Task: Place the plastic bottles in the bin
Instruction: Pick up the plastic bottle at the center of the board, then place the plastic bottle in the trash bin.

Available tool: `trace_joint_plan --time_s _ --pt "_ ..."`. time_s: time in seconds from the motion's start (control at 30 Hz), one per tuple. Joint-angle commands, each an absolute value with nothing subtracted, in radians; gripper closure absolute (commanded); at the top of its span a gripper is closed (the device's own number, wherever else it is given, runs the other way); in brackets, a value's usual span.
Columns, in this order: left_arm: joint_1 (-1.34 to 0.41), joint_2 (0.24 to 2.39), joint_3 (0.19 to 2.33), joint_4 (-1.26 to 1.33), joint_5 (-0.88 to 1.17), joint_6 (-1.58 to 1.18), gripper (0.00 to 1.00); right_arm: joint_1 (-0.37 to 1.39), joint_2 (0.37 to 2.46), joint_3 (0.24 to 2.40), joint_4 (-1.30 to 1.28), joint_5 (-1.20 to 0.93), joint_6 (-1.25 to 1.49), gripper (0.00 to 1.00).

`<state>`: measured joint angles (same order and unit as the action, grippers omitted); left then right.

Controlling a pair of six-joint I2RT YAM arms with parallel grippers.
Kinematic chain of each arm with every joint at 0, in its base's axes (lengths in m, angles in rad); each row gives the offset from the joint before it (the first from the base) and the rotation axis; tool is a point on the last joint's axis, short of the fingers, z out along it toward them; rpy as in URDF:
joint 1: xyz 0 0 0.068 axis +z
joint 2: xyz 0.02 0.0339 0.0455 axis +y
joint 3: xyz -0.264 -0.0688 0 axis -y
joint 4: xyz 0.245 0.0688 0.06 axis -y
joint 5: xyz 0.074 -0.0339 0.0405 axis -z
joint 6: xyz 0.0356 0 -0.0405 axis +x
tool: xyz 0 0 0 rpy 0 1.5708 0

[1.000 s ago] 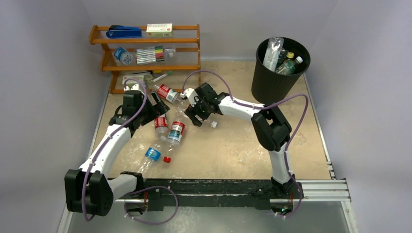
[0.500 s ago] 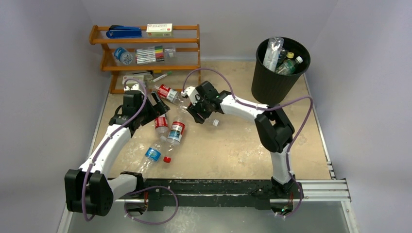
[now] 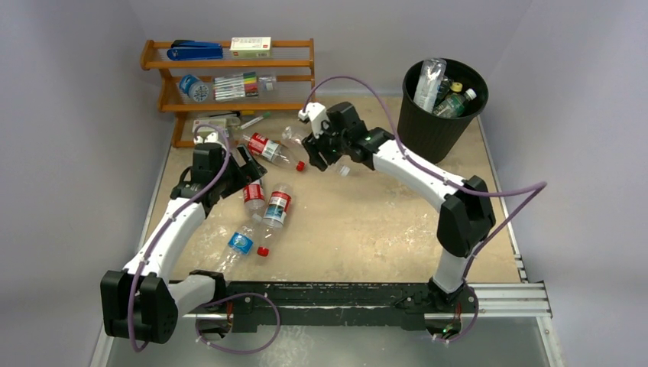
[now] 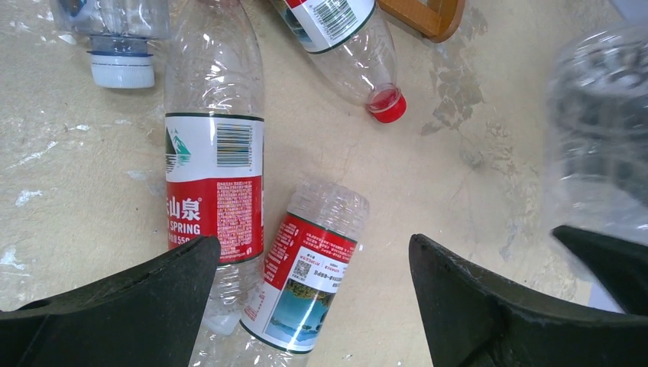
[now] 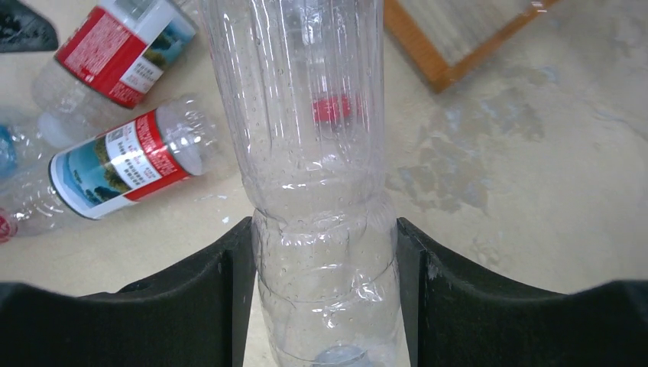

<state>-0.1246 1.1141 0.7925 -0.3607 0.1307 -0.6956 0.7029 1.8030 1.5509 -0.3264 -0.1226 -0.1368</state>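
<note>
- Your right end effector (image 5: 324, 245) pinched a clear unlabelled bottle (image 5: 306, 115), which reached out ahead of it.
- Your left end effector (image 4: 312, 248) hung spread wide, red-labelled bottles (image 4: 214, 199) lying on the tabletop (image 4: 458, 153) beneath it.

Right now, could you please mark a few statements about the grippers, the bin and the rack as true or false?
1. The right gripper is shut on a clear unlabelled bottle. True.
2. The left gripper holds a red-labelled bottle. False: it is open and empty above loose bottles.
3. The bin is empty. False: several bottles stand in it.
4. A blue stapler lies on the top tier of the wooden rack. True.
</note>
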Motion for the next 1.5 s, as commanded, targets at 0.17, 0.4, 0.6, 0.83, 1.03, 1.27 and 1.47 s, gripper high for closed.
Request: trace_joint_plan --time_s 0.17,0.4,0.6,0.83,1.03,1.27,1.47 --pt "-0.118 1.083 0.779 -0.321 0.148 -0.707 0.05 0.484 1.588 1.644 -0.313 -0.14 -0.02 0.48" --pt "-0.118 1.101 0.773 -0.297 0.16 -0.712 0.05 0.266 1.509 1.756 -0.306 -0.111 0.059 0.47" --pt "-0.118 1.1 0.773 -0.301 0.158 -0.71 0.05 0.112 1.54 1.853 -0.292 -0.076 0.119 0.46" --pt "-0.118 1.098 0.775 -0.307 0.155 -0.706 0.05 0.005 1.626 1.914 -0.264 -0.046 0.158 0.45" --pt "-0.118 1.111 0.78 -0.301 0.158 -0.706 0.05 -0.046 1.678 1.925 -0.239 -0.027 0.197 0.45" --pt "-0.118 1.113 0.782 -0.299 0.158 -0.706 0.05 -0.076 1.726 1.903 -0.189 0.003 0.216 0.43" --pt "-0.118 1.115 0.782 -0.299 0.157 -0.706 0.05 -0.089 1.75 1.87 -0.157 0.023 0.253 0.37"
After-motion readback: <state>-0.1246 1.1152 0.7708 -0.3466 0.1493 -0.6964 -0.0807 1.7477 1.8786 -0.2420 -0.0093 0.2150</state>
